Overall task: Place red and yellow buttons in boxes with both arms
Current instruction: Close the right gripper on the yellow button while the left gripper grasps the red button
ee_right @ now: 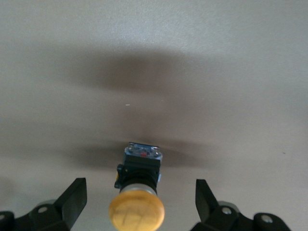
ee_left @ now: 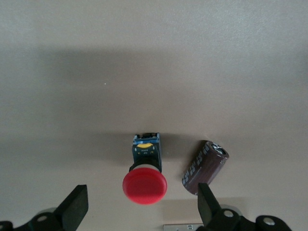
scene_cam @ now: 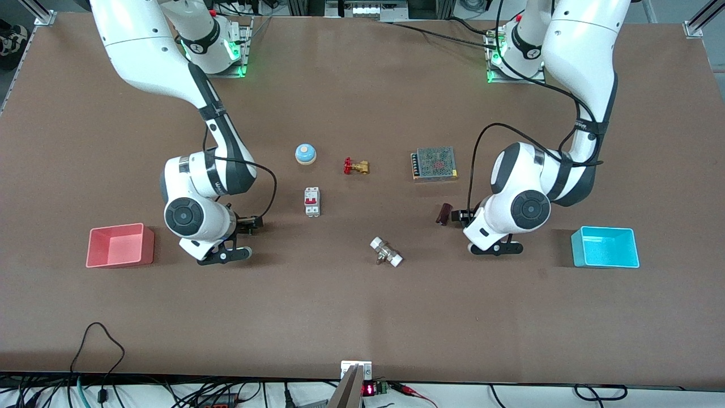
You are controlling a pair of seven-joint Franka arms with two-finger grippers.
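The red button (ee_left: 144,186) stands on the table between the open fingers (ee_left: 74,208) of my left gripper (ee_left: 142,190), which is low over it without touching. The orange-yellow button (ee_right: 136,210) stands between the open fingers (ee_right: 73,202) of my right gripper (ee_right: 140,185), also untouched. In the front view both buttons are hidden under the hands. There, my left gripper (scene_cam: 497,247) is beside the cyan box (scene_cam: 604,259), and my right gripper (scene_cam: 224,255) is beside the pink-red box (scene_cam: 120,262). Both boxes look empty.
A dark brown capacitor (ee_left: 206,166) lies close beside the red button and also shows in the front view (scene_cam: 443,213). Mid-table are a blue dome bell (scene_cam: 305,153), a brass valve with red handle (scene_cam: 355,166), a circuit breaker (scene_cam: 312,201), a power supply (scene_cam: 435,163) and a white-ended fitting (scene_cam: 386,251).
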